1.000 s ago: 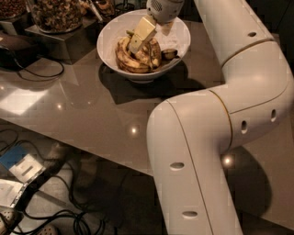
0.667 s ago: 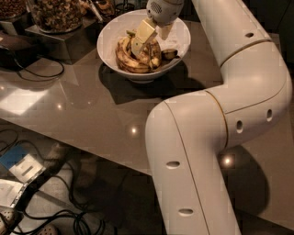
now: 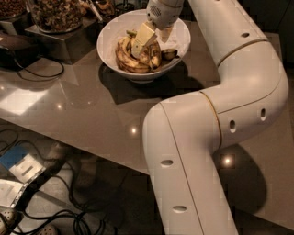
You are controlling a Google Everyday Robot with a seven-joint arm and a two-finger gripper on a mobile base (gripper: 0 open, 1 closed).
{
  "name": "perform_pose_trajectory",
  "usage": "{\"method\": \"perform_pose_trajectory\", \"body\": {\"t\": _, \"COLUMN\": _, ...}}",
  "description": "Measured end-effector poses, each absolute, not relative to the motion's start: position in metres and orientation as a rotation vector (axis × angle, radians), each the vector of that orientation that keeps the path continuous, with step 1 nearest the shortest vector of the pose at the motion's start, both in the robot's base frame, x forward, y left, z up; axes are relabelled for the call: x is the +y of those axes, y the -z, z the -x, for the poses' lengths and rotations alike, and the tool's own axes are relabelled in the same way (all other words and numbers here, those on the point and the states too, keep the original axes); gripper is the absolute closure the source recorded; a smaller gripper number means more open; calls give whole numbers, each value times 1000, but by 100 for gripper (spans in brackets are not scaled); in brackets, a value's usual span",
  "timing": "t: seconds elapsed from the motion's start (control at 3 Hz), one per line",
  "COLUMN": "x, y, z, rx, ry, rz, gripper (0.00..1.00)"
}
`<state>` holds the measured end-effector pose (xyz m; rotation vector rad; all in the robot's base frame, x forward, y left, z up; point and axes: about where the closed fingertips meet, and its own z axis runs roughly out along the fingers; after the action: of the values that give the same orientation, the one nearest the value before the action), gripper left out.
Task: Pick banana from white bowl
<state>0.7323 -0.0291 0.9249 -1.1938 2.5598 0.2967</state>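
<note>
The white bowl (image 3: 109, 33) stands at the back of the grey table and holds a bunch of blotched bananas. The long curved overripe banana (image 3: 125, 58) lies along the bowl's left and front side, yellow with dark brown patches. My gripper (image 3: 154, 37) reaches down into the bowl from above, over the middle of the bunch. Its fingers are apart: the left fingertip (image 3: 142, 39) rests against the bananas and the right one sits toward the bowl's right wall. Nothing is lifted. The bananas under the gripper are partly hidden.
Glass jars of nuts (image 3: 55, 13) stand on a dark stand (image 3: 50, 39) left of the bowl, with a black cable (image 3: 36, 73) on the table (image 3: 82, 114). My white arm (image 3: 216, 128) covers the right side. Cables and papers lie on the floor at lower left (image 3: 23, 170).
The gripper has sunk slightly lower into the bowl onto the bananas. The bananas and the bowl have not moved.
</note>
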Motion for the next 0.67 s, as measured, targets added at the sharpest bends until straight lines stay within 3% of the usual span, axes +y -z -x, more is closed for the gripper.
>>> {"method": "perform_pose_trajectory", "body": {"t": 0.33, "x": -29, "y": -924, "z": -732, "rx": 2563, "ry": -284, "rz": 1202, "gripper": 18}}
{"method": "perform_pose_trajectory", "body": {"t": 0.67, "x": -30, "y": -922, "z": -732, "rx": 2568, "ry": -281, "rz": 1211, "gripper": 26}}
